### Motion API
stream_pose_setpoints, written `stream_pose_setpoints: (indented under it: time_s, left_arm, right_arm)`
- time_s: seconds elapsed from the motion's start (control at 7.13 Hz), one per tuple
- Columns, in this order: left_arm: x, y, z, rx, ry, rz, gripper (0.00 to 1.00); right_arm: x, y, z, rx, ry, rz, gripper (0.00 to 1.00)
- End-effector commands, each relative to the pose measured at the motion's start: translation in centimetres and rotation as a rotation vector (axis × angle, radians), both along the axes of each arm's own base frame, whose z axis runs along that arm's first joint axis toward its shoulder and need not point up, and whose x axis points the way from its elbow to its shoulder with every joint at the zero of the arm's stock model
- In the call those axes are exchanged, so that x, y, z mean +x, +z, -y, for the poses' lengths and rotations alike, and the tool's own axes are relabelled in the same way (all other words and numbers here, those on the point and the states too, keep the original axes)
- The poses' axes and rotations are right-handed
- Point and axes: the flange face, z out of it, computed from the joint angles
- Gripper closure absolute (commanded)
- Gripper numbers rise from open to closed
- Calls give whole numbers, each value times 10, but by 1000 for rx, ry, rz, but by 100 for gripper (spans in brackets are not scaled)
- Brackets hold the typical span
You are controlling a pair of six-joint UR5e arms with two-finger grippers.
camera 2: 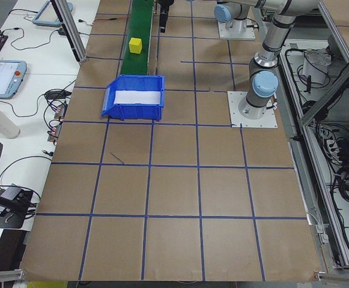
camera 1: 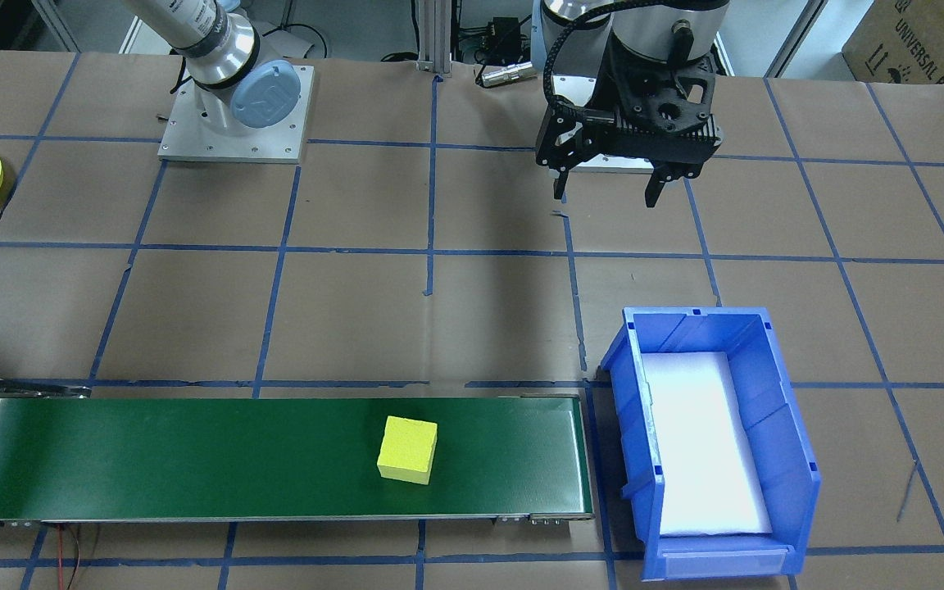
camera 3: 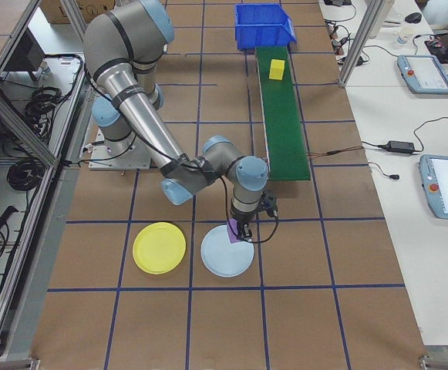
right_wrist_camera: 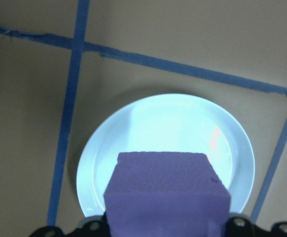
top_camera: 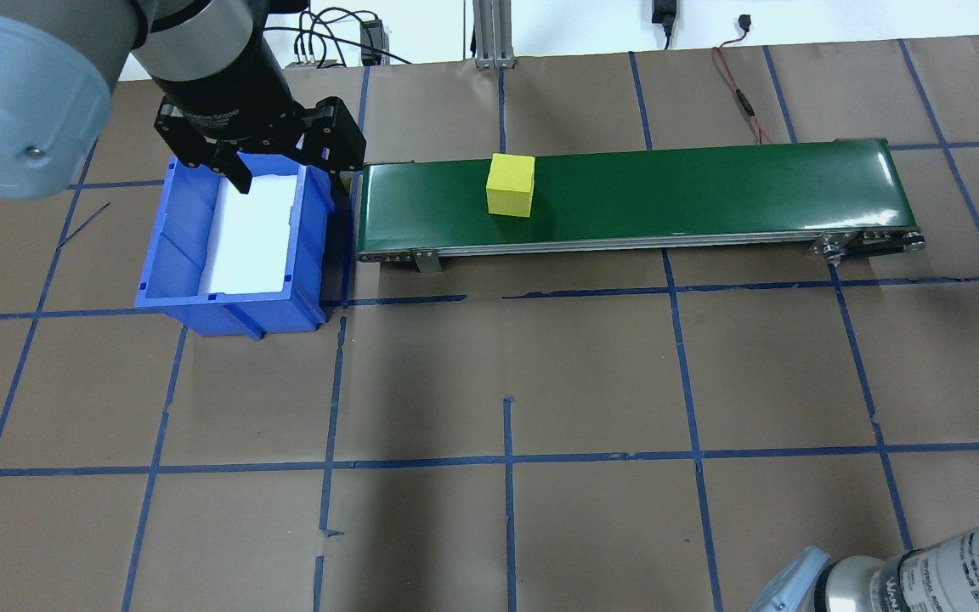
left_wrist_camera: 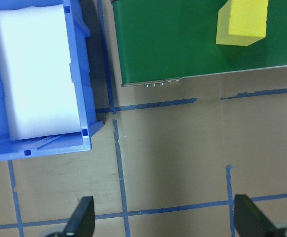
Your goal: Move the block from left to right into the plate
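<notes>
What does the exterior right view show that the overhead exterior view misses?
Only exterior right shows the right gripper holding a purple block over a pale blue plate, with the yellow plate beside it. Only the overhead view shows the left gripper, open and empty, above the bare table near the blue bin. Both show the yellow block on the green conveyor, apart from either gripper, and the bin at the belt's end.

- You have a block [top_camera: 512, 184] on the conveyor [top_camera: 710, 191], with the bin [top_camera: 230, 297] at its end
- Two plates [camera 3: 160, 247] [camera 3: 227, 250] lie side by side on the counter [camera 3: 301, 308]
</notes>
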Motion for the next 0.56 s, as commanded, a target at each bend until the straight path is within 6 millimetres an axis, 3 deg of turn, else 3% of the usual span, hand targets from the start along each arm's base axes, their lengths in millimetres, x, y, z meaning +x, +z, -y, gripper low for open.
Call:
stream_pose_setpoints:
  time_s: [0.0,0.14,0.42]
  left_arm:
    - [6,0,-3,13,7,37,0]
    - [7,-1,-4,25,8,39,0]
    - [6,-4,-7,49,6,34,0]
  right_arm:
    - [-21,-17,-19,-8,-19,23,6]
    - [-20,-17,-18,-17,-7,31,0]
    - [-21,-8,-17,-27,-8,17,0]
